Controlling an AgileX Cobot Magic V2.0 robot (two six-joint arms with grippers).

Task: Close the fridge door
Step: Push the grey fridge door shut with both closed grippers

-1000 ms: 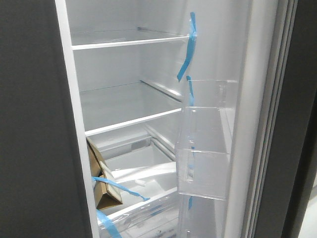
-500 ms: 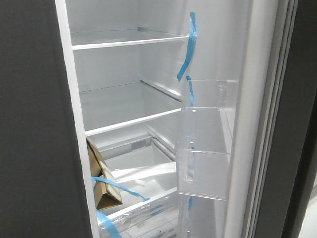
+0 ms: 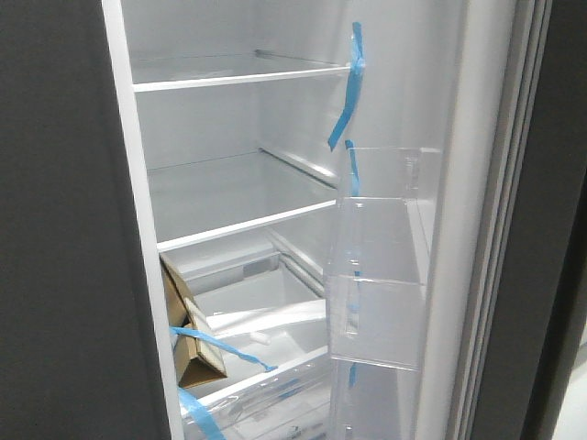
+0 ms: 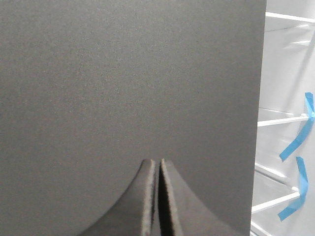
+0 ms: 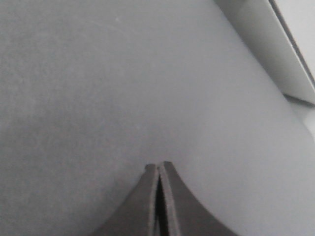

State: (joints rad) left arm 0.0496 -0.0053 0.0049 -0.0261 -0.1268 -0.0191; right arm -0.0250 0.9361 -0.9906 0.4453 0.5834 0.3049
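The fridge door (image 3: 468, 229) stands open at the right of the front view. Its white inner lining faces the compartment, with clear shelf bins (image 3: 381, 275) and blue tape strips (image 3: 348, 87). Its dark-grey outer edge (image 3: 546, 229) shows at far right. Neither gripper shows in the front view. My left gripper (image 4: 158, 162) is shut and empty, close in front of a matte dark-grey panel (image 4: 128, 83), with the open compartment beside it. My right gripper (image 5: 158, 166) is shut and empty, its tips at a plain matte grey surface (image 5: 123, 83). I cannot tell whether they touch it.
The matching dark-grey panel (image 3: 55, 229) fills the left of the front view. Inside the fridge are glass shelves (image 3: 238, 225), a brown cardboard box (image 3: 188, 339) held with blue tape, and a drawer below. A lighter grey strip (image 5: 261, 39) crosses one corner of the right wrist view.
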